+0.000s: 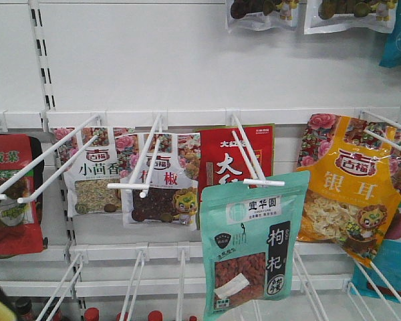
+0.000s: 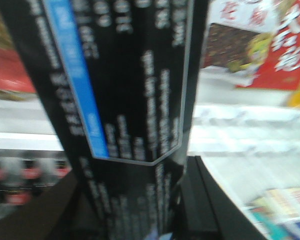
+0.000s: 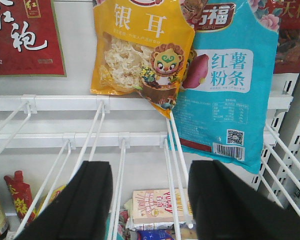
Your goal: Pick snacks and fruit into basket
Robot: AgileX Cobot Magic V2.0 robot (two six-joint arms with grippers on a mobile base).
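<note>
In the left wrist view a black printed snack pack (image 2: 135, 85) with a blue stripe and white text fills the blurred picture. My left gripper (image 2: 135, 205) is shut on its lower end, one dark finger (image 2: 210, 200) on each side. My right gripper (image 3: 150, 200) is open with nothing between its black pads (image 3: 87, 200). It faces white peg hooks below a yellow pouch (image 3: 135, 50) and a cyan pouch (image 3: 230, 85). A mint-green snack pouch (image 1: 254, 247) with red berries hangs at the front of a hook. Fruit and basket are out of view.
Other pouches hang on white wire hooks (image 1: 147, 160) along the back panel: a red one (image 1: 10, 200), two white ones (image 1: 93, 174), a red one (image 1: 220, 160), a yellow one (image 1: 351, 194). Red-capped bottles (image 1: 90, 314) stand below. A boxed snack (image 3: 155, 205) lies on the lower shelf.
</note>
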